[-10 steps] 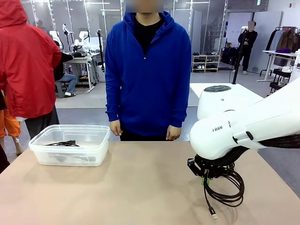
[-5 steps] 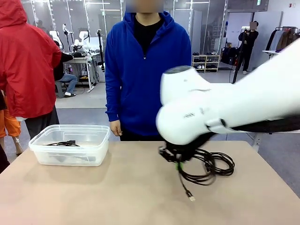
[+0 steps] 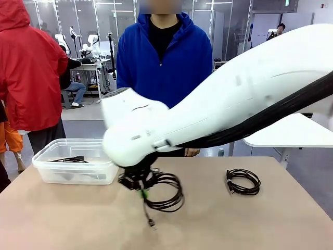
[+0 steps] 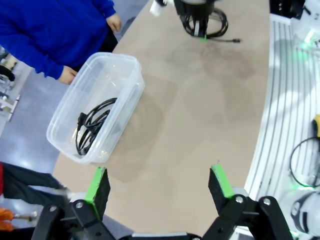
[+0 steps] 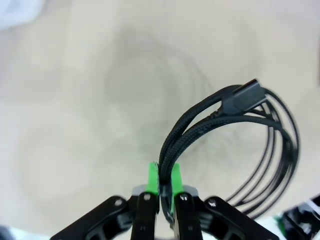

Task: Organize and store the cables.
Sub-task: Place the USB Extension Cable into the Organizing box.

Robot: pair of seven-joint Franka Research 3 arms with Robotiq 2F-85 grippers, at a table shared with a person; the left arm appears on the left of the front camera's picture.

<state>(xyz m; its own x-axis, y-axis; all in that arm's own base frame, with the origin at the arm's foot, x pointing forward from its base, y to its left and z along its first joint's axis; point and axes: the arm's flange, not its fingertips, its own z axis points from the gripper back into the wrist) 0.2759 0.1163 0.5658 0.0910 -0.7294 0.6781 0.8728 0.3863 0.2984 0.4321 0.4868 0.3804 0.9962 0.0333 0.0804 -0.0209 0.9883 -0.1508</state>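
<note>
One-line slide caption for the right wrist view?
Right gripper shut on a coiled black cable, held over the tan table.

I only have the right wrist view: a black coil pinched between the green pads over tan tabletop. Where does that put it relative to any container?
Observer: In the front view the right tool holds that coil just to the right of a clear plastic bin, beside it and not over it.
Operator: Is anything in the bin?
Observer: Yes. The left wrist view looks down into it, and one black cable lies inside.
Operator: Are there any cables left outside it?
Observer: A second coil lies on the table, farther toward the robot's right.
</note>
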